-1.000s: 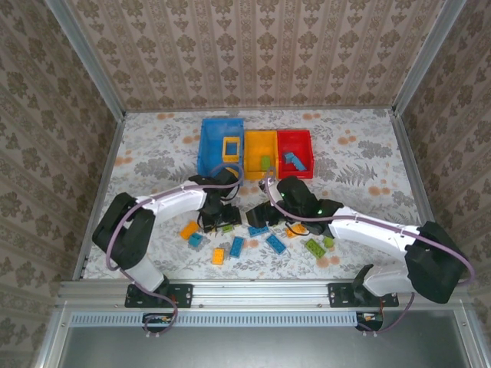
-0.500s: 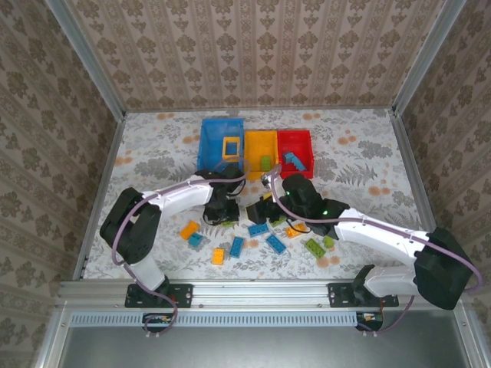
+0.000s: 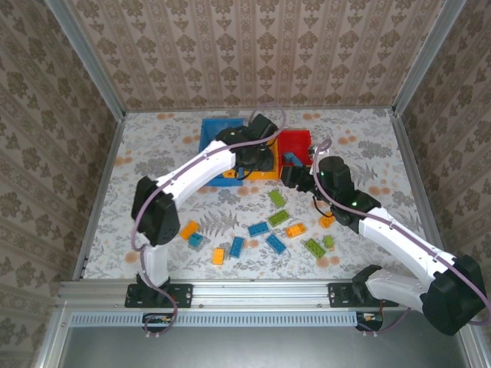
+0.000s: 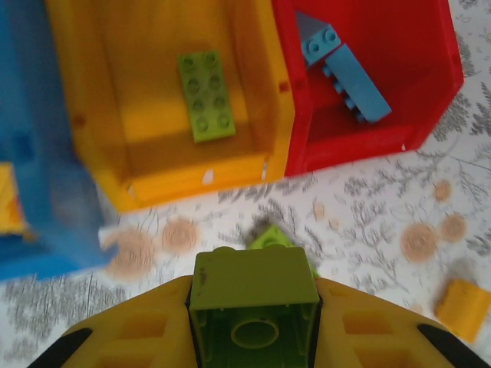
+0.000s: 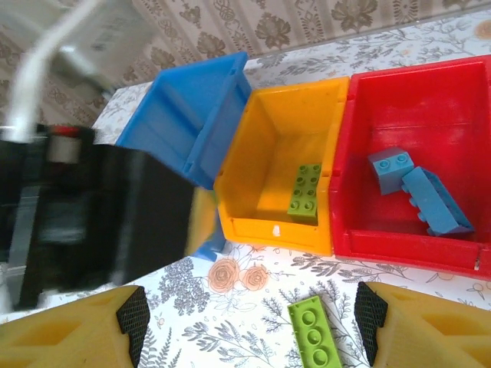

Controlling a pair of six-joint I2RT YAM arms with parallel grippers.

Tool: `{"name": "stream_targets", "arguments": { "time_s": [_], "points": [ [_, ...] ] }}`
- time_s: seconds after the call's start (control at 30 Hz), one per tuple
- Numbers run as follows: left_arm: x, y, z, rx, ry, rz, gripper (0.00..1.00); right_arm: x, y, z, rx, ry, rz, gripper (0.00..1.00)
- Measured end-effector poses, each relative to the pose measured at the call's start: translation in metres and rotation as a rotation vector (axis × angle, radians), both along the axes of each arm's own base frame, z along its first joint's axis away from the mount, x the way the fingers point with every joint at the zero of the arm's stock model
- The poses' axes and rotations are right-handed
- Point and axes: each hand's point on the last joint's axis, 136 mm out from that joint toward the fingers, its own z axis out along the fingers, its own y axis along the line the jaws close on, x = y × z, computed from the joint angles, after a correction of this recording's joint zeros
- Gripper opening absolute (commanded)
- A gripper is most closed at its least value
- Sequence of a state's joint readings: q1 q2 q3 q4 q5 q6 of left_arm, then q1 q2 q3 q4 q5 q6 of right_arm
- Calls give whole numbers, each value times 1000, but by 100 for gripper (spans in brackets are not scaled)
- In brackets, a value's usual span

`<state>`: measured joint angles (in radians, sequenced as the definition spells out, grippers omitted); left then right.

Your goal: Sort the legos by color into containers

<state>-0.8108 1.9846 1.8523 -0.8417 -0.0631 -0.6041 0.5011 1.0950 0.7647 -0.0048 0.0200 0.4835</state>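
Sorting by colour: the left pincer (image 4: 253,330) is clamping a lime green brick (image 4: 253,284) by two opposite side walls, its hollow underside facing the wrist camera, and is hanging at the near wall of the orange-yellow bin (image 4: 257,84), where a second green brick (image 4: 205,96) is lying flat on the bin floor. The right pincer (image 5: 251,318) is hovering with its fingers wide apart and nothing between them, just in front of the bins and above a loose green brick (image 5: 314,333) on the worktop (image 3: 153,153). Two blue bricks (image 4: 341,69) are resting in the red bin (image 4: 418,46), and the blue bin (image 4: 38,153) is standing against the orange-yellow one's other side. The brick is looking hard, light and smooth, so it is probably gripping best across its flat sides, not by a corner or the studs, and is likely to bounce if released from high up. The three bins are touching wall to wall, leaving little margin for a drop near an edge, and the two arms are working close together at the bin fronts. Scattered bricks (image 3: 258,228) in orange, blue and green are waiting nearer the arm bases
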Motion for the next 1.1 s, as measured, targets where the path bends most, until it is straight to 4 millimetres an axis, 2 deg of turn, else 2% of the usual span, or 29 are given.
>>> {"name": "stream_targets", "arguments": {
  "time_s": [0.1, 0.27, 0.47, 0.6, 0.8, 1.0, 1.1],
  "points": [
    [20, -10, -19, 43, -7, -14, 28, 2, -2, 3, 14, 1, -14, 74],
    [53, -9, -42, 102, -22, 2, 28, 3, -4, 3, 23, 6, -18, 75],
    [73, -4, -56, 142, -27, 25, 30, 5, -7, 4, 49, 14, -19, 75],
    [77, -6, -69, 164, -13, 27, 32, 5, -8, 2, 58, 23, -16, 75],
    [72, -1, -91, 213, 36, 25, 35, 4, -11, -4, 60, 37, -17, 75],
    [69, 2, -95, 227, 53, 26, 49, 3, -13, -9, 56, 52, -19, 75],
    [67, 3, -96, 229, 62, 27, 52, 3, -14, -10, 54, 55, -22, 76]
  ]
}}
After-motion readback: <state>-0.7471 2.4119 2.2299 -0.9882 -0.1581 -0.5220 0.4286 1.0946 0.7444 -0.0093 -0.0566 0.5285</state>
